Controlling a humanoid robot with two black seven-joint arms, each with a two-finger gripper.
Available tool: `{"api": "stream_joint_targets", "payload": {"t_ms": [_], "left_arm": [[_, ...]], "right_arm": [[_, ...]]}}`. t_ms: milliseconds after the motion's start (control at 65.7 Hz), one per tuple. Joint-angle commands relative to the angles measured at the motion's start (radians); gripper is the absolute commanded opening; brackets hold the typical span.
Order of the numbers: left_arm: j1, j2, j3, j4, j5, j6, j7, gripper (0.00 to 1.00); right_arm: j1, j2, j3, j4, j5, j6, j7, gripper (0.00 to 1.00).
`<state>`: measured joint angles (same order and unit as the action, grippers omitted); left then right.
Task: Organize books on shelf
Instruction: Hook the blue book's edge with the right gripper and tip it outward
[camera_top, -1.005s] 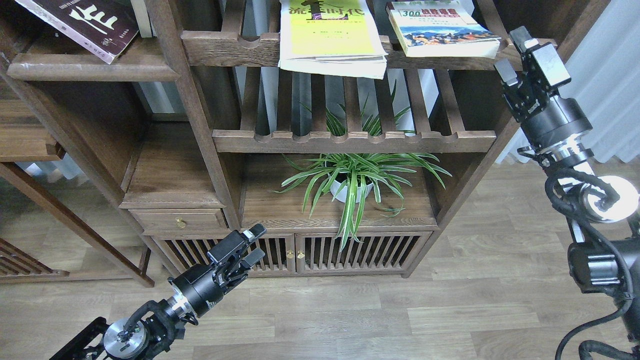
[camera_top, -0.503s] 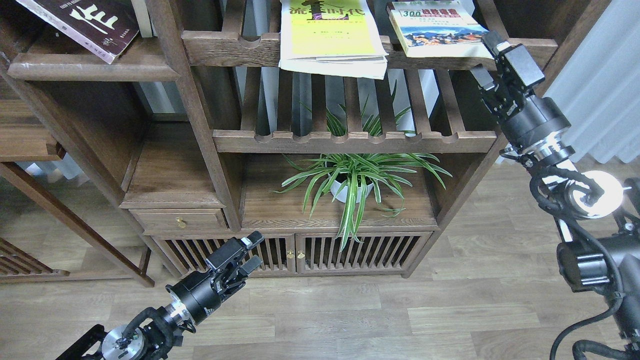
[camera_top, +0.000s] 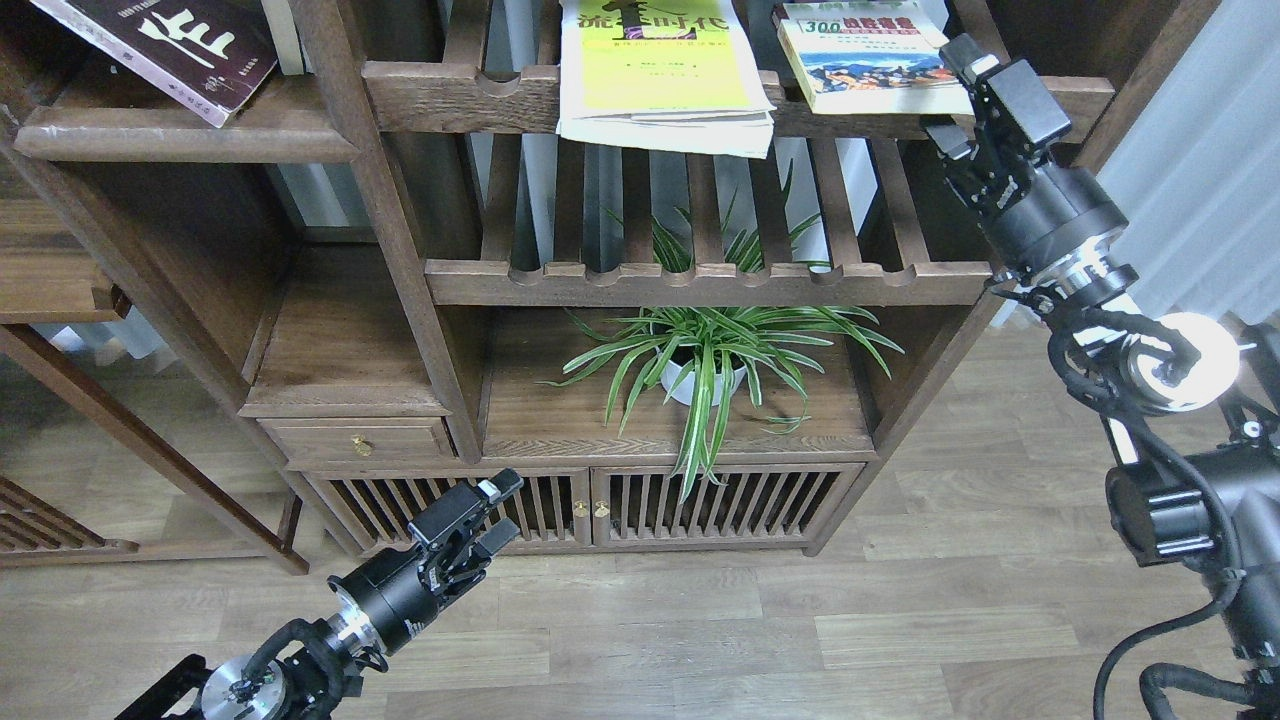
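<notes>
Down low, nearest me, the left gripper (camera_top: 492, 514) hangs with jaws parted and nothing in them. Higher and farther, the right gripper (camera_top: 955, 95) sits open at the near right corner of the "300" book (camera_top: 868, 58) on the slatted rack (camera_top: 640, 95). Best to straddle that corner squarely before closing. All three books are cut off at the frame top, including the yellow-green book (camera_top: 655, 70) and the maroon book (camera_top: 165, 50) on the shelf (camera_top: 180, 140).

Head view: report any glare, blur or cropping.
Head view: sharp overall; glare whitens the right arm's metal joint; the curtain is bright and washed out; the top edge crops the maroon book and yellow-green book.
</notes>
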<state>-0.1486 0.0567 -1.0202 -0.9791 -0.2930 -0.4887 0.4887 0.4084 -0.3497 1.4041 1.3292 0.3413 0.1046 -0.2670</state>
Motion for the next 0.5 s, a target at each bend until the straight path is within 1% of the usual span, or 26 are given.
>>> {"api": "stream_joint_targets", "payload": {"t_ms": [0, 152, 366, 487], "left_arm": [[0.000, 0.002, 0.000, 0.000, -0.001, 0.000, 0.000, 1.00], [-0.002, 0.008, 0.000, 0.000, -0.006, 0.000, 0.000, 1.00], [-0.002, 0.015, -0.001, 0.000, -0.009, 0.000, 0.000, 1.00], [-0.003, 0.015, -0.001, 0.000, -0.009, 0.000, 0.000, 1.00]], "right_arm": [[0.007, 0.023, -0.002, -0.002, -0.001, -0.037, 0.003, 0.94], [0.026, 0.043, 0.000, -0.007, 0.001, -0.074, 0.005, 0.94], [0.064, 0.043, 0.012, -0.019, 0.001, -0.146, 0.006, 0.94], [0.089, 0.041, 0.013, -0.042, 0.001, -0.171, 0.006, 0.94]]}}
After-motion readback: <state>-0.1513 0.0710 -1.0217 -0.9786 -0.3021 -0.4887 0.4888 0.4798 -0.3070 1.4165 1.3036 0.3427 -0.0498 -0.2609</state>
